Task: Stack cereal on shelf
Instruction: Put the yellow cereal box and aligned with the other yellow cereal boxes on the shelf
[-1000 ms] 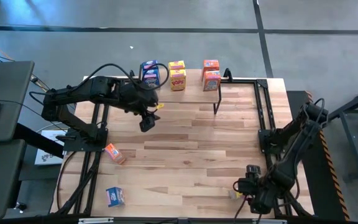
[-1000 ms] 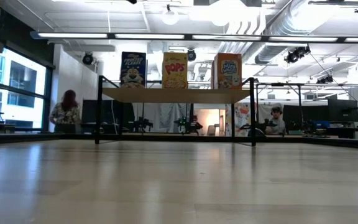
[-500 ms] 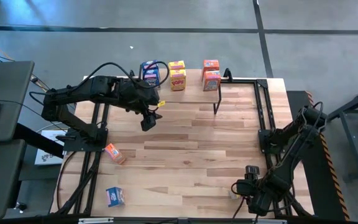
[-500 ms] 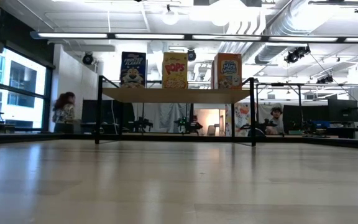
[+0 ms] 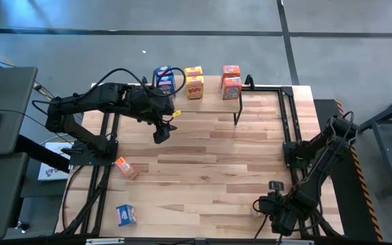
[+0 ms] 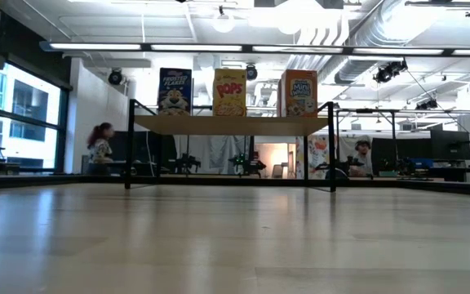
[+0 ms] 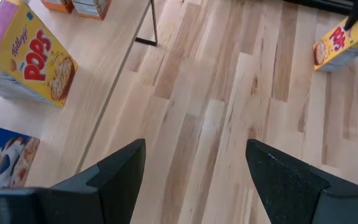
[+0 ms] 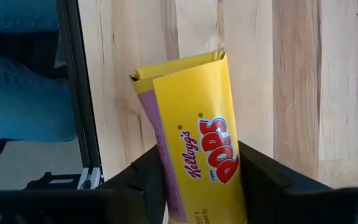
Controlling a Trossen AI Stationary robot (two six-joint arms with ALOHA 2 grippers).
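Meanwhile, right tool [image 8: 194,186] clamps yellow cereal box [image 8: 191,137]; left tool [image 7: 194,165] gapes.

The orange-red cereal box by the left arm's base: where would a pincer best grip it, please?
Across its two long edges, from above: the orange-red box seems to lie flat, skewed to the planks, so the wrist should turn to match. The open left pincer is nearer; the right pincer holds a yellow box.

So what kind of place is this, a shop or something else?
Probably a robotics lab or open office, not a shop: exposed ceiling ducts, desks with monitors behind the wooden table, and a person walking past. The cereal boxes sit on a small shelf.
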